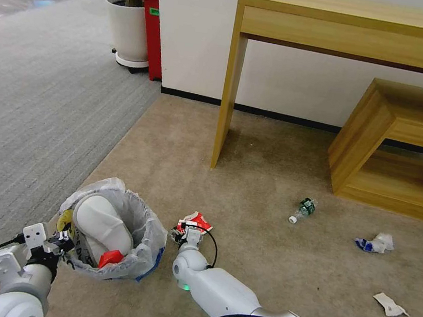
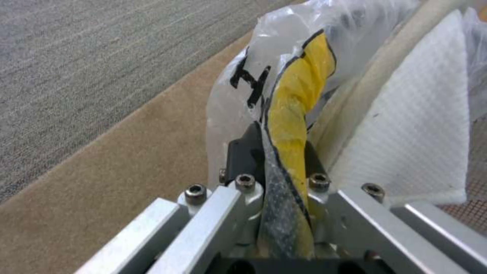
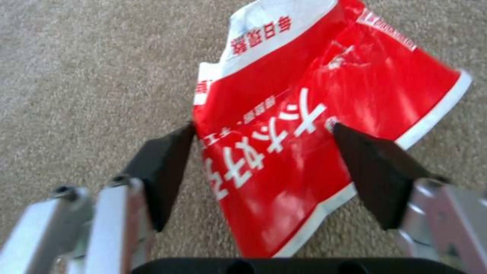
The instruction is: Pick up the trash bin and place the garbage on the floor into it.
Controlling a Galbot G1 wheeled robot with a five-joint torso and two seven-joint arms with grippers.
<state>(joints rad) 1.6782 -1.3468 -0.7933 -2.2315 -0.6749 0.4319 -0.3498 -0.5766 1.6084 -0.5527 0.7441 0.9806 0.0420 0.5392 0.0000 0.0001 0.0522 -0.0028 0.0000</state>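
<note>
1. The right gripper (image 3: 261,152) is low over the floor (image 1: 270,187), just right of the bin (image 1: 111,231), with its two black fingers (image 3: 162,167) spread wide apart.
2. A red wrapper (image 3: 309,133) lies flat on the carpet directly between those fingers; one finger sits at each of its side edges, neither one clearly pressing it yet.
3. The wrapper's long axis runs away from the wrist, roughly in line with the gripper, so the fingers would close across its narrow width. That looks like the relation the coming grasp depends on.
4. The left gripper (image 2: 281,167) is pressed together on the bin's rim, pinching the bag and a yellow band there. It holds the bin at its near-left edge.
5. The bin already holds a slipper (image 1: 101,224) and a red scrap (image 1: 111,258).
6. More garbage lies well to the right: a bottle (image 1: 303,210), a blue-white wad (image 1: 376,242) and a white paper (image 1: 389,305). The right arm is the nearer one to all three.
</note>
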